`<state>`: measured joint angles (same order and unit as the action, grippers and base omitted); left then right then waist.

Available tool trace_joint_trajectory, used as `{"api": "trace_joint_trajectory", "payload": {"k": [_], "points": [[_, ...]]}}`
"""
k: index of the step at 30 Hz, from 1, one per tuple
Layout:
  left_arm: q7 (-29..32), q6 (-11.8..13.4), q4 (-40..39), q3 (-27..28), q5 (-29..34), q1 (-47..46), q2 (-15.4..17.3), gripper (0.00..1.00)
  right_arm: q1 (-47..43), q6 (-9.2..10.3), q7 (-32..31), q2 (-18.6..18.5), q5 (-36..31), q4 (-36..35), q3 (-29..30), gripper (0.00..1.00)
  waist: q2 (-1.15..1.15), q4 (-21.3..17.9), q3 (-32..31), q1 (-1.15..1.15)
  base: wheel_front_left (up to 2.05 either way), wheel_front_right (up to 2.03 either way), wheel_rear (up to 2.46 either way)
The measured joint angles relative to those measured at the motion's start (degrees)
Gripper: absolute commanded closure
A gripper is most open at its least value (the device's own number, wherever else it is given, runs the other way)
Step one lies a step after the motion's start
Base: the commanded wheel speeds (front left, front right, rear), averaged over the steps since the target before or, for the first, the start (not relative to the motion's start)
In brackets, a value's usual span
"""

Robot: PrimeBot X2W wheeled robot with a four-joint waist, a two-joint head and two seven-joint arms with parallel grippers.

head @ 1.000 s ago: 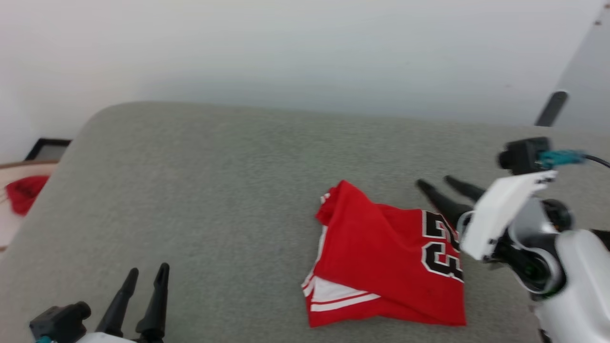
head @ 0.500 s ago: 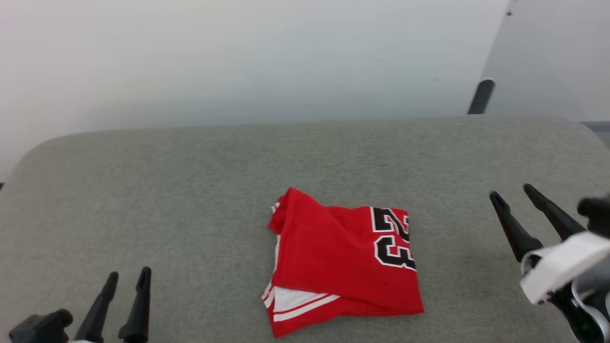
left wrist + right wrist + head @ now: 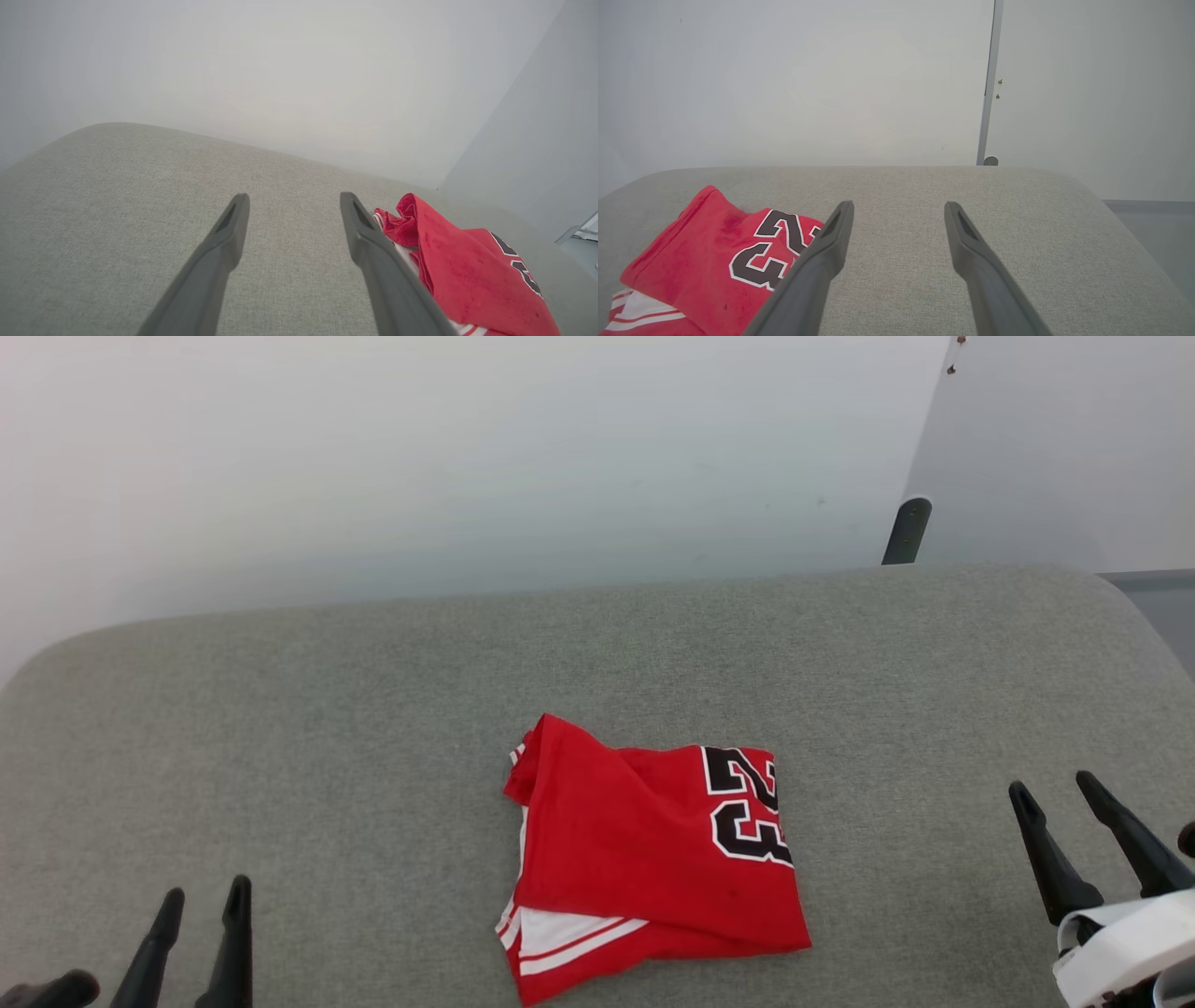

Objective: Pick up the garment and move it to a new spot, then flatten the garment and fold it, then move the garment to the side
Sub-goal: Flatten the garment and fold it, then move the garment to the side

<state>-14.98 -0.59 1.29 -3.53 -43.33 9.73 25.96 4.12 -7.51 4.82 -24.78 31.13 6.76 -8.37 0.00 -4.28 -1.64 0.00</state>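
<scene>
The garment (image 3: 653,854) lies folded into a rough square on the grey cushioned surface (image 3: 373,709), red with a black "23" at its right and a white striped sleeve at its lower left corner. It also appears at the right of the left wrist view as the garment (image 3: 467,266) and at the lower left of the right wrist view as the garment (image 3: 705,261). My left gripper (image 3: 205,898) stands open at the lower left, well away from the cloth. At the lower right my right gripper (image 3: 1055,789) is open too, apart from the garment, nothing between its fingers.
A pale wall rises behind the grey surface, with a panel edge and a dark post (image 3: 907,530) at the back right. The surface's rounded edges fall away at the far left and far right; floor (image 3: 1153,224) shows beyond the right edge.
The head camera has swung to the right. My right gripper has drawn back from the garment's right edge to the lower right. The garment lies as before.
</scene>
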Motion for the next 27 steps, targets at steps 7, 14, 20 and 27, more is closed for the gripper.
{"api": "trace_joint_trajectory", "payload": {"k": [7, 14, 20, 27], "points": [[0.0, -1.5, 0.6, 2.3, 1.8, 0.8, -1.8, 0.0, -1.5, 0.0, 0.6, 0.8, -1.0, -0.3, 1.3, 0.0, 0.0, 0.2, -0.2, 0.0, 0.0, 0.0, 0.0], [0.0, -2.5, 1.1, 3.1, 2.7, 0.7, -2.6, 0.0, -2.1, 0.0, -0.3, 0.8, -1.6, -0.8, 0.9, 0.0, 0.0, 0.8, -0.1, 0.0, 0.0, 0.0, 0.0], [0.1, -2.8, 1.6, 2.9, 3.1, -0.3, -2.6, 0.0, -2.1, 0.01, -2.5, 1.0, -1.5, -1.4, 0.4, 0.0, 0.0, 2.9, 0.0, 0.0, 0.0, 0.0, 0.0], [1.5, -2.8, 2.0, 1.3, 3.6, -2.7, -2.5, 0.0, -0.8, 0.0, -6.5, 0.8, -0.3, -1.4, -1.9, 0.0, 0.0, 7.2, 0.3, 0.0, 0.0, 0.0, 0.0]]}}
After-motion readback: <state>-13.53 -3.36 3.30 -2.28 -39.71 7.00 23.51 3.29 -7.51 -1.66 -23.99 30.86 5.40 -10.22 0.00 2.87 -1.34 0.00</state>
